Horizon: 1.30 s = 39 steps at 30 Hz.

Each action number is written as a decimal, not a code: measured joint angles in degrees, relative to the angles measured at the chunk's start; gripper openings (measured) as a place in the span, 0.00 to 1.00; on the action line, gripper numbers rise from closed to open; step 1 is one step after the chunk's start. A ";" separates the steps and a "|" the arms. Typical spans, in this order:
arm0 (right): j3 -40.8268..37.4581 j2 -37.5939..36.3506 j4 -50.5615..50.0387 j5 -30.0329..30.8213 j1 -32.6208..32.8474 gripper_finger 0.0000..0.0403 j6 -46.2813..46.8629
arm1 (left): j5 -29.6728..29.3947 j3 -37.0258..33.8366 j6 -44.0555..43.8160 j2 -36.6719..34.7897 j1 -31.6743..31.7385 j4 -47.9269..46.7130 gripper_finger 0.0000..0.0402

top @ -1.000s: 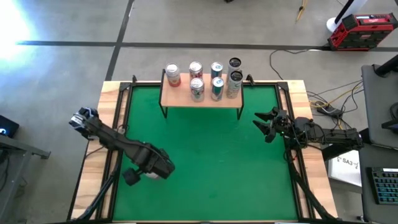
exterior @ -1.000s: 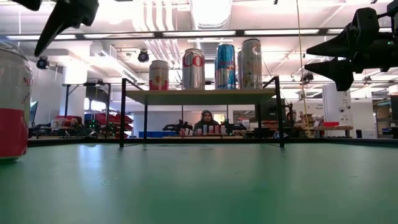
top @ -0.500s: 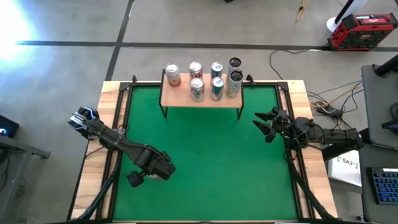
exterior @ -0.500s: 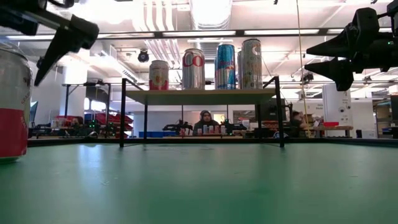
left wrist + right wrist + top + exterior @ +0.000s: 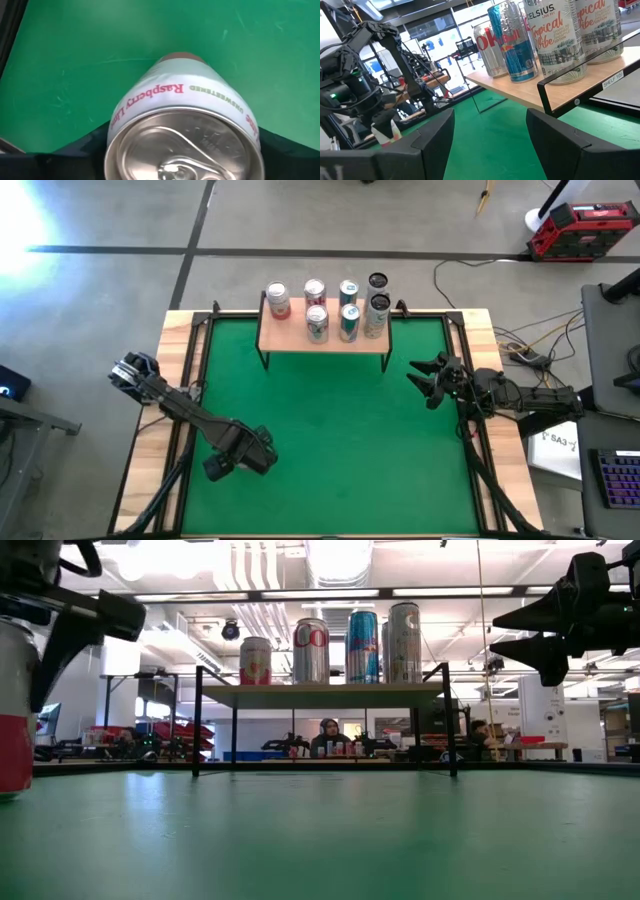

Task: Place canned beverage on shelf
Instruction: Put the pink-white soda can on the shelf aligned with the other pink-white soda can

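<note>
A white can with a red base and "Raspberry Lime" lettering (image 5: 182, 130) stands upright on the green mat (image 5: 340, 440) near the table's near left corner. In the low view the can (image 5: 12, 710) shows at the left edge. My left gripper (image 5: 240, 458) points straight down over it and is shut on it, hiding it in the high view. The shelf (image 5: 322, 340), a light wooden top on thin black legs, stands at the far edge with several cans on it. My right gripper (image 5: 418, 380) waits open and level at the table's right edge. My left gripper pinches the can's upper wall (image 5: 114, 131) between its two fingers (image 5: 87, 150), one on each opposite side just below the rim. The fingers come from above, pointing down. The can stays upright with its base on the mat.
Black rails (image 5: 196, 380) frame the mat on the left and right. Bare mat lies between the can and the shelf (image 5: 320, 693). The cans on top (image 5: 360, 645) spread across the shelf's whole width. People sit in the room beyond (image 5: 327, 735).
My left gripper has come straight down over the can near the table's left edge. In the low view its visible finger has dropped from above the can and moved in against the can's side. The can has stayed where it was.
</note>
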 joint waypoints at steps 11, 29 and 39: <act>0.00 0.00 0.00 -0.02 0.01 0.59 0.00 | -5.92 0.56 30.71 -0.09 0.75 0.48 0.69; 0.00 0.00 0.01 -0.01 0.00 0.59 0.00 | -8.63 1.05 98.94 0.11 9.20 0.54 0.70; -0.01 0.00 0.00 -0.01 0.01 0.59 0.00 | -12.52 1.05 119.55 0.11 9.18 0.89 0.76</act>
